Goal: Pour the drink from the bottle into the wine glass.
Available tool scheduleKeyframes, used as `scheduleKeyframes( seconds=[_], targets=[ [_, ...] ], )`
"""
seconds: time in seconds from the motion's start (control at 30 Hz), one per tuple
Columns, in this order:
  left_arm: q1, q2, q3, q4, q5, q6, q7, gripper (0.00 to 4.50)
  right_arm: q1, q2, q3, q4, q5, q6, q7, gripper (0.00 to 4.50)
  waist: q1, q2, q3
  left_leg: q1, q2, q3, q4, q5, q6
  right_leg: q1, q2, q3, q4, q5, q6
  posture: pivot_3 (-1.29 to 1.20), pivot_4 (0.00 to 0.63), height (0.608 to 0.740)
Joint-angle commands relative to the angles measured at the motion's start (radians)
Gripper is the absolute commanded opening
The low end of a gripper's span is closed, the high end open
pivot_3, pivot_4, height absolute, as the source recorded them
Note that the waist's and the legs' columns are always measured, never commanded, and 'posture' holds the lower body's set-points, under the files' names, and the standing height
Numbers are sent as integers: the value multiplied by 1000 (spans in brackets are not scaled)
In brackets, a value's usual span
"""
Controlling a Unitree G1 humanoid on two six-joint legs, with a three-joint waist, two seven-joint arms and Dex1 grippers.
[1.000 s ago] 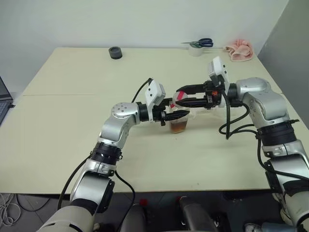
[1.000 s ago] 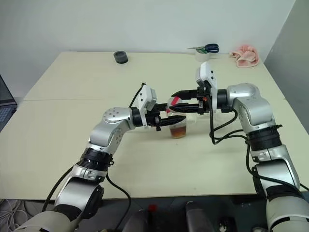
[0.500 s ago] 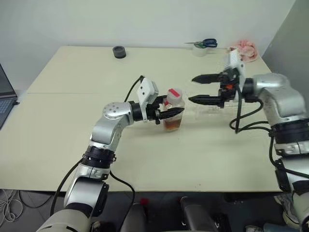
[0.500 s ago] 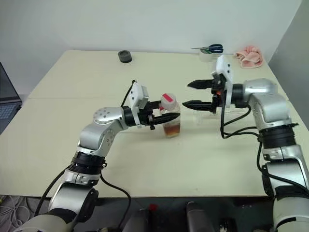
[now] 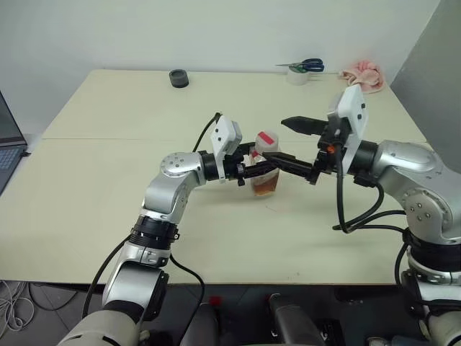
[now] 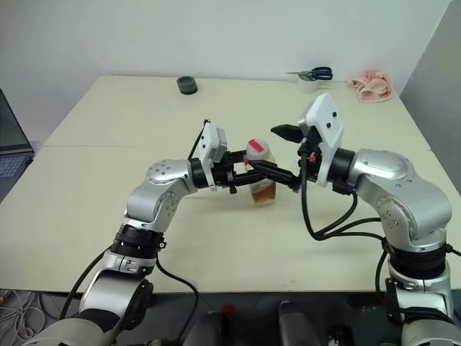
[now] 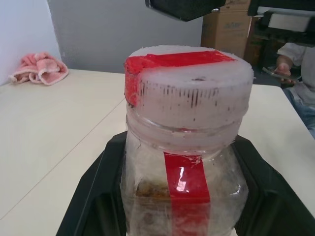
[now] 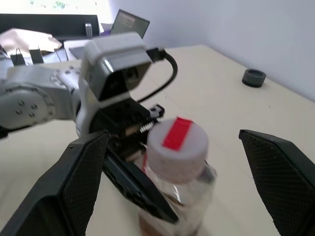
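The bottle (image 5: 265,173) is clear plastic with a whitish cap (image 5: 266,140) and a red strip across the cap and down its side. It stands upright over the middle of the table (image 5: 108,187). The amber drink (image 5: 265,188) fills its lowest part. My left gripper (image 5: 261,170) is shut on the bottle's body from the left, one black finger (image 7: 93,196) on each side. My right gripper (image 5: 288,143) is open wide, level with the cap. Its fingers (image 8: 83,182) straddle the cap (image 8: 176,147) without touching it. The wine glass is hidden or out of view.
A roll of black tape sits at the table's far edge. A tape roll with scissors (image 5: 302,68) and a pink cloth (image 5: 360,73) lie at the far right corner. A laptop (image 5: 7,148) is at the left edge. A person (image 7: 295,64) sits beyond the table.
My right gripper let go of the cap, opened wide and pulled off to the right. It now straddles the cap from nearer me. The bottle stays in my left gripper.
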State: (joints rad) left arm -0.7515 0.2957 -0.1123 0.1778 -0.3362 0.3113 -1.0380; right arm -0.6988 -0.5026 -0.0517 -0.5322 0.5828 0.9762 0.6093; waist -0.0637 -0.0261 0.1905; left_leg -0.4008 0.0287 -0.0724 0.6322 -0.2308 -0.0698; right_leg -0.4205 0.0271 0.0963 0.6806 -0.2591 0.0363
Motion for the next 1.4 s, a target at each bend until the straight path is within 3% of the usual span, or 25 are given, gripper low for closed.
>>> scheduleKeyframes(
  seconds=[0.03, 0.7, 1.4],
  targets=[
    [-27, -10, 10, -10, -18, -29, -10, 2146, -32, 33, 0, -51, -15, 48, -124, 4500, 1, 0, 0, 0, 0, 0, 0, 0, 0, 0, 0, 0, 0, 0, 0, 0, 150, 740],
    [-12, -5, 15, -33, -21, -20, 3, 2146, -77, 162, 126, 131, -168, -69, -270, 4500, 3, 0, 0, 0, 1, 0, -1, 0, 0, 0, 1, 0, 0, 0, 0, 0, 150, 740],
    [-16, 1, 16, -27, -18, -21, 2, 2146, 37, 18, 52, 24, -33, -10, -131, 4500, 4, 0, 0, 0, 1, 0, -1, 0, 0, 0, 1, 0, 0, 0, 0, 0, 150, 740]
  ],
)
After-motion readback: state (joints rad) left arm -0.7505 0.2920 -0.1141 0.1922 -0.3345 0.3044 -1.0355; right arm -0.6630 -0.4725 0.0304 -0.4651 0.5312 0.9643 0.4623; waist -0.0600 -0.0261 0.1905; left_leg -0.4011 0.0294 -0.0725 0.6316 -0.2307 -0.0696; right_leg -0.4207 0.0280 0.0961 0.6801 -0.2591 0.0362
